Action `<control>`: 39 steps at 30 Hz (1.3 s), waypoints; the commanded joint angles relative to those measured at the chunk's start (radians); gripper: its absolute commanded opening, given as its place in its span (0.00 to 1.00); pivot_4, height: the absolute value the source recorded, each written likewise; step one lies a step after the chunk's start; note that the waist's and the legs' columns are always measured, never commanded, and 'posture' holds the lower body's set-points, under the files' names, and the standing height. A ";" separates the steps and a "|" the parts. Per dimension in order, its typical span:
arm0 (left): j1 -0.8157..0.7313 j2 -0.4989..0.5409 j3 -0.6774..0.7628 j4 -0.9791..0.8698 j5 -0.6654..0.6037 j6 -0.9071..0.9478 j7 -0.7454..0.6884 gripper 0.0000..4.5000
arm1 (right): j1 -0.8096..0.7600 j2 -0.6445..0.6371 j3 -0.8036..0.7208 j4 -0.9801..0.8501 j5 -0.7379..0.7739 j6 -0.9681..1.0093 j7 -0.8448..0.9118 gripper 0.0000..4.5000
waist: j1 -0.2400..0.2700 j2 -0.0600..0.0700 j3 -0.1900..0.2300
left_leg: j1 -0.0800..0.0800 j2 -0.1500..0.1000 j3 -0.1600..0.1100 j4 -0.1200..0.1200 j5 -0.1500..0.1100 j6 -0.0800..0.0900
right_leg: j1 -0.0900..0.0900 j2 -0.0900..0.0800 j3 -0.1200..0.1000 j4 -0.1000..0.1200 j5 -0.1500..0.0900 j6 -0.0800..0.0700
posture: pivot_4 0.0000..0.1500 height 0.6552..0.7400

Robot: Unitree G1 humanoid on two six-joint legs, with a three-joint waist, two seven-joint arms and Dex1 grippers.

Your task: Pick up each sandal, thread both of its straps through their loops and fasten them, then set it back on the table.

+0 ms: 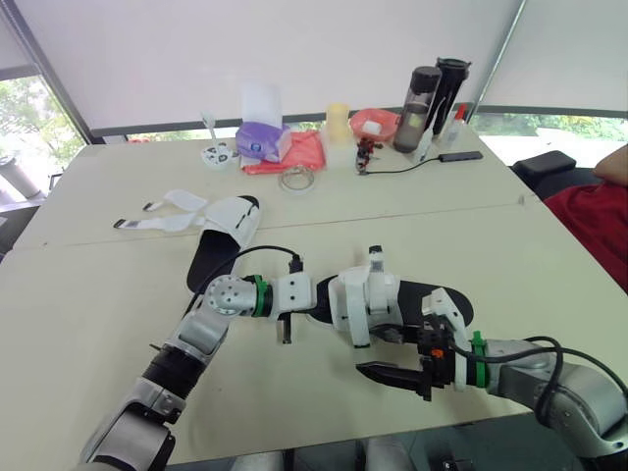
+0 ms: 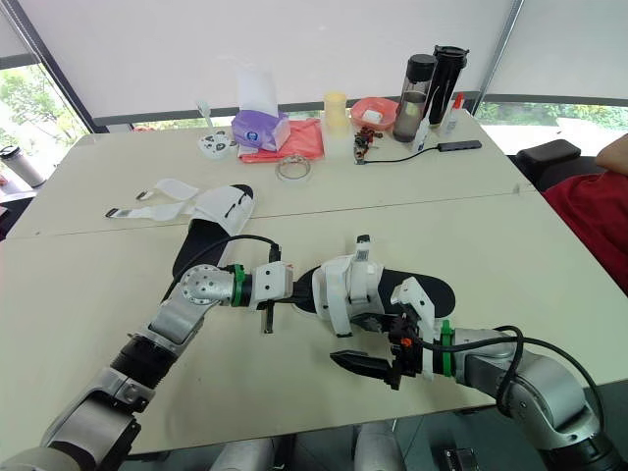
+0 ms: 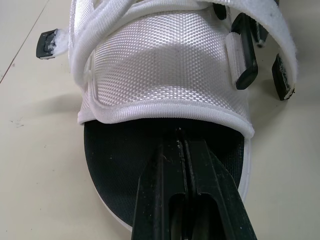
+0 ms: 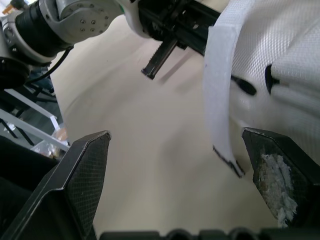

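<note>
Lying flat on the near half of the desk, the near sandal sat between the two arms, toe toward the left pincer. That pincer was clenched, both fingers pressed together w/ nothing between them. Its tip rested on the black insole at the toe opening, just under the edge of the white upper. The right pincer was released, fingers spread wide, at the other side of the sandal. A loose white strap hung down between them, touching neither as far as I could see, so this strap was not yet fastened. The second sandal lay further back on the left, well apart, w/ its two straps spread flat on the desk, i.e. also open.

Handling, in my judgement: the sandal looked light, so it could slide on the smooth desk if pushed from one side only. The sole seemed fairly stiff, a good place to hold, e.g. at the toe or heel rim. The woven upper and straps looked soft and floppy, so a strap would bend away if taken in the middle. Better to take it close to the black end tab, which seemed stiffer, and steer that into the black plastic loops. The loops looked narrow, so approx. alignment might not be enough.
</note>
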 commanded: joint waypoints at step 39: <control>-0.011 -0.017 -0.066 0.121 0.076 -0.028 0.016 0.00 | -0.438 0.101 -0.077 0.259 0.149 0.256 0.038 0.01 | 0.023 -0.001 -0.001 | 0.000 -0.001 -0.001 0.002 0.000 0.000 | 0.001 -0.001 -0.002 0.000 0.001 -0.001 | 1.00 1.00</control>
